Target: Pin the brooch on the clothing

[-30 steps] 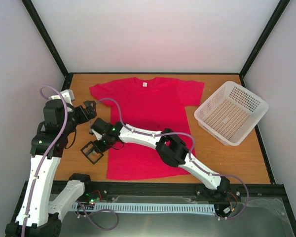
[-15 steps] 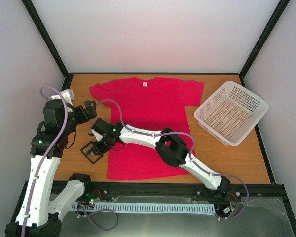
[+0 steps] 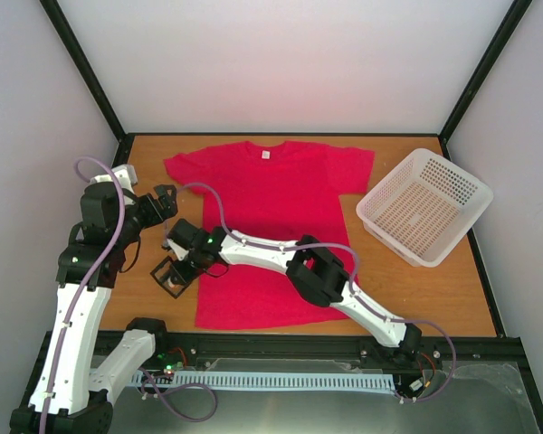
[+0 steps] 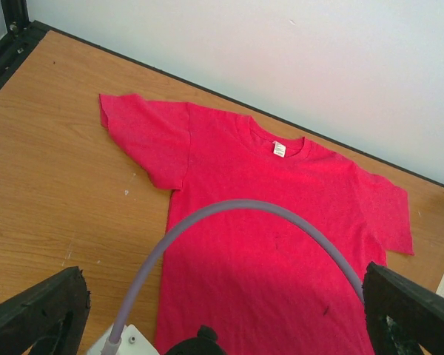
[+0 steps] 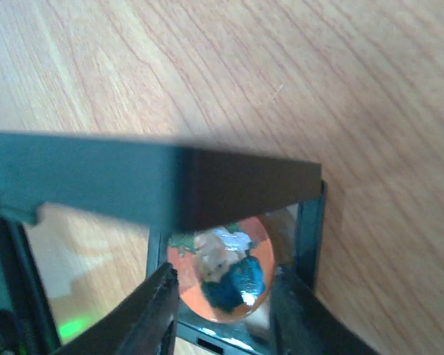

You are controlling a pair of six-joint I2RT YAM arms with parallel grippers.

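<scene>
The right gripper [image 5: 223, 303] reaches down into the small black case [image 5: 207, 194]. Its two dark fingers [image 5: 157, 307] stand at both sides of the brooch [image 5: 222, 275], but I cannot tell if they really press it. The brooch is a round glossy disc, orange with a blue and white figure. It lies inside the case, which has a frame of thin straight bars. The case sits on the table [image 3: 452, 298], just beside the lower left edge of the T-shirt [image 3: 281, 194]. The left gripper [image 4: 226, 307] has its jaws wide apart with nothing in them, near the shirt's left sleeve. The shirt is soft, crimson, and spread flat. A white perforated basket [image 3: 425, 203] stands at the right. The table is grained wood, with pale walls and black posts around it.
</scene>
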